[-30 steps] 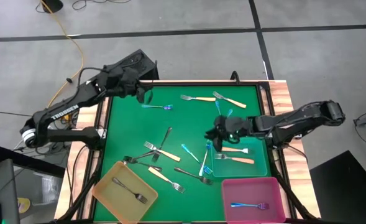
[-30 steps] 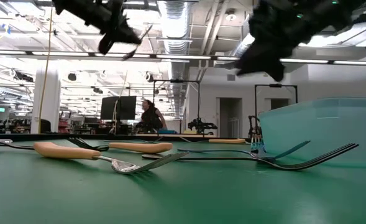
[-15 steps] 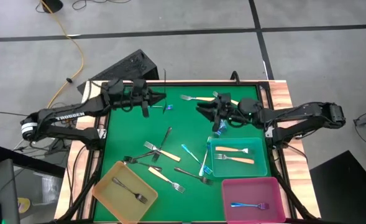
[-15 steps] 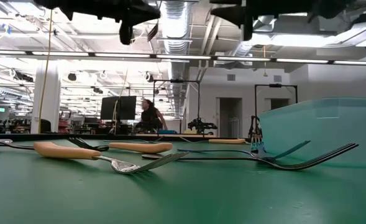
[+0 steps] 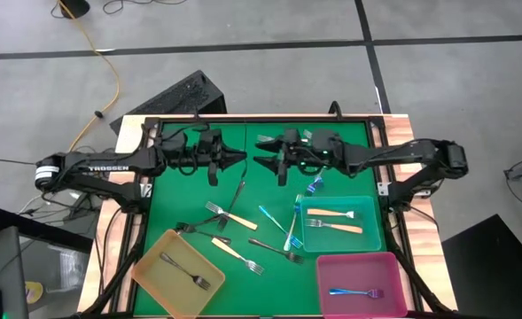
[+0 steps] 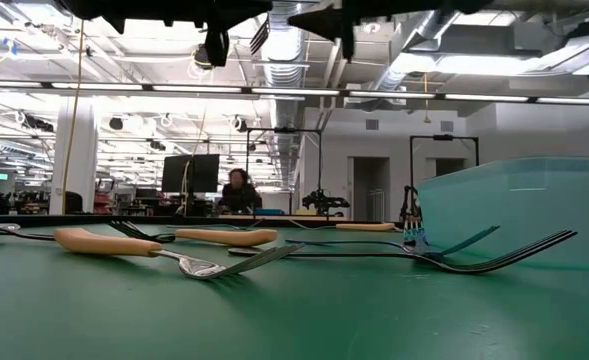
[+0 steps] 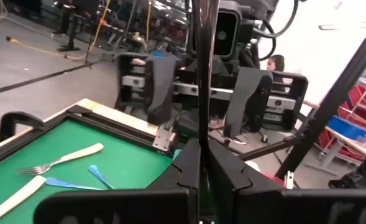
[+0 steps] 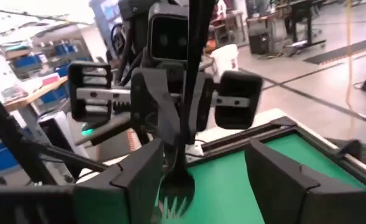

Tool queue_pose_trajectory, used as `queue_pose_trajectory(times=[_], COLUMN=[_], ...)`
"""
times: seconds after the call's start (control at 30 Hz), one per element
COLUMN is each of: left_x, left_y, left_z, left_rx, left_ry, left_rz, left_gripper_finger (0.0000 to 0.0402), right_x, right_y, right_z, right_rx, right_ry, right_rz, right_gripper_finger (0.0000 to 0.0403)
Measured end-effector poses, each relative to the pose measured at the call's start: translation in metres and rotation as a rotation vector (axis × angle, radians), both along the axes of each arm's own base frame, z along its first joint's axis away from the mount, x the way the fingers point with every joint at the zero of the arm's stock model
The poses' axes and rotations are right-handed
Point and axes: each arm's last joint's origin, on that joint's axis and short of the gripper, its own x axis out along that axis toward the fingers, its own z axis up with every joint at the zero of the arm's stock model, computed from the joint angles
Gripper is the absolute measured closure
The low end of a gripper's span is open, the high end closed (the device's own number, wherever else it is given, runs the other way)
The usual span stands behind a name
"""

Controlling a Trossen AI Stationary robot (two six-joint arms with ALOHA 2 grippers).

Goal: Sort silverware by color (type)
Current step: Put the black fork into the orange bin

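Both arms have moved to the far middle of the table [image 5: 349, 142] and now face each other, tips close together but not touching. One second ago the left gripper [image 5: 234, 159] was at the far left corner, and the right gripper [image 5: 265, 162] hung over the edge of the teal tray [image 5: 374, 237].

The jaws of the left gripper are closed on a dark-grey fork [image 8: 176, 186], which hangs upright with its tines down, above the table. The jaws of the right gripper are spread wide and hold nothing; the fork stands just before their gap.

We judge this to be the beginning of a handover from left to right. We cannot say why, because the yellow tray [image 5: 150, 252] on the left side already has one dark fork [image 5: 185, 270]. The teal tray has two cream-handled forks [image 5: 331, 219], and the pink tray [image 5: 389, 266] has one blue fork [image 5: 354, 291].

Several forks of all three kinds lie loose in the middle of the table, so most of the sorting is not yet done.

For the next move, the right jaws should close on the handle before the left jaws let go; otherwise the thin fork may fall.
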Motion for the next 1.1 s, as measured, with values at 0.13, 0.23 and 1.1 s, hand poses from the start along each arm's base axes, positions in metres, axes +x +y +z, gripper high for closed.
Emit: queue_pose_trajectory(times=[0.13,0.23,1.1], left_x=[0.002,0.003,0.004], left_y=[-0.008,-0.014,-0.026], left_z=[0.001,0.001,0.000], left_rx=[0.003,0.014,0.008], left_ry=[-0.006,-0.007,-0.002], left_rz=[-0.027,-0.027,-0.013], left_gripper_finger=[0.0401,0.0401,0.0400], right_x=[0.018,0.027,0.034], right_y=[-0.001,0.001,0.015], right_z=[0.007,0.011,0.015], right_rx=[-0.026,-0.027,-0.061], right_ry=[-0.018,-0.029,0.038], right_rz=[0.031,0.079,0.143], right_gripper_finger=[0.0154,0.0154,0.0374])
